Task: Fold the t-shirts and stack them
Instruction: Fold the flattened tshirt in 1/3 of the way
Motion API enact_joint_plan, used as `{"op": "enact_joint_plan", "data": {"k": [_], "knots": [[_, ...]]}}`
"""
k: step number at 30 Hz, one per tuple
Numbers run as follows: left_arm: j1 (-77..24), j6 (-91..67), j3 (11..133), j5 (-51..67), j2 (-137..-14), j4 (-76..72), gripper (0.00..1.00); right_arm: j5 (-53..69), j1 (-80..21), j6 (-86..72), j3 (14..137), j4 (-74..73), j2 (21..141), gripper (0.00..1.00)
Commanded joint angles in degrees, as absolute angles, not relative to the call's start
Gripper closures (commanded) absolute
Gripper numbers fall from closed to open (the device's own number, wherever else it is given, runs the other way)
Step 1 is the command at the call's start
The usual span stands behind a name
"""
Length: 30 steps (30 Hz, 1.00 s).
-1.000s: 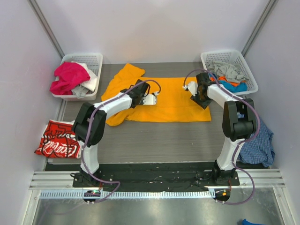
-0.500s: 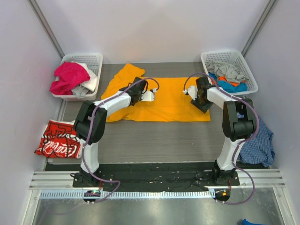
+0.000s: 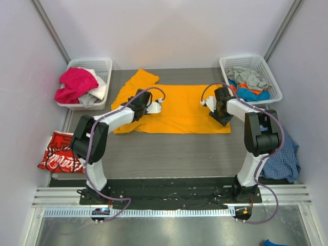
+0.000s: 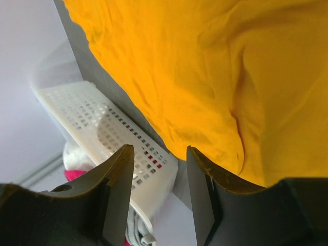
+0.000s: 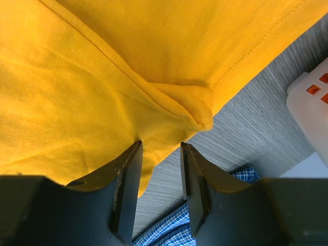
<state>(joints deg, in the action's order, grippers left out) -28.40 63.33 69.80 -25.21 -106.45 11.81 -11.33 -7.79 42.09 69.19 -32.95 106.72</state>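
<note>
A bright orange t-shirt (image 3: 179, 110) lies spread flat across the middle of the table, one sleeve reaching toward the back left. My left gripper (image 3: 134, 100) hovers over its left part. In the left wrist view this gripper (image 4: 157, 154) is open, nothing between the jaws, with the orange cloth (image 4: 230, 77) just beyond. My right gripper (image 3: 224, 118) sits at the shirt's near right corner. It (image 5: 160, 148) is open too, and the hem corner (image 5: 200, 110) lies under the gap. A red t-shirt with white lettering (image 3: 64, 152) lies crumpled at the far left.
A white basket (image 3: 102, 62) at the back left holds pink and white clothes and also appears past the left fingers (image 4: 92, 113). Another white basket (image 3: 246, 57) at the back right holds grey, orange and blue clothes. A blue checked shirt (image 3: 284, 151) lies beside the right arm.
My left gripper has opened, let go of the orange cloth and drawn back to the left over the shirt. The right gripper has barely shifted and stays open.
</note>
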Motion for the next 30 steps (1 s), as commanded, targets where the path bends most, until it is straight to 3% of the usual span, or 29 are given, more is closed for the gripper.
{"op": "enact_joint_plan", "data": {"k": [1, 4, 16, 30], "knots": [[-24.27, 57.59, 70.31, -22.51, -101.17, 11.85, 0.5, -12.48, -7.65, 41.75, 67.68, -31.91, 103.62, 0.56], [-21.63, 51.26, 74.69, -17.07, -100.99, 23.86, 0.51, -12.48, -7.56, 41.49, 66.97, -31.9, 103.62, 0.56], [-11.43, 41.57, 86.04, 5.26, -107.05, 48.76, 0.52, -13.45, -7.56, 41.22, 64.95, -31.9, 101.78, 0.56], [-9.84, 46.32, 87.18, 14.59, -112.94, 55.99, 0.52, -12.74, -7.65, 39.46, 64.25, -32.78, 101.25, 0.56]]}}
